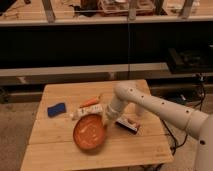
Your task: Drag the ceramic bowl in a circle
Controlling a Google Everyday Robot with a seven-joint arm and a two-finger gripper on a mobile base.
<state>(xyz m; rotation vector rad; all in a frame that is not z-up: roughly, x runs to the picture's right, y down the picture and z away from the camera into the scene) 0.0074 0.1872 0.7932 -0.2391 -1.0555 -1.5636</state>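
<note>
The ceramic bowl (90, 133) sits on the front part of the wooden table (55, 155), a little left of the middle. It is round, orange-red and shiny, and it is the biggest thing there. The gripper (106, 120) is down at the bowl's back right edge. I cannot tell if the gripper is wide, narrow or holding the rim. The white arm (155, 106) reaches in from the right. Just behind the bowl lies a white tube (87, 112), and behind that a small orange carrot (90, 102). A blue sponge (56, 109) lies to the left. A dark and white packet (128, 125) lies right of the bowl, near the arm.
</note>
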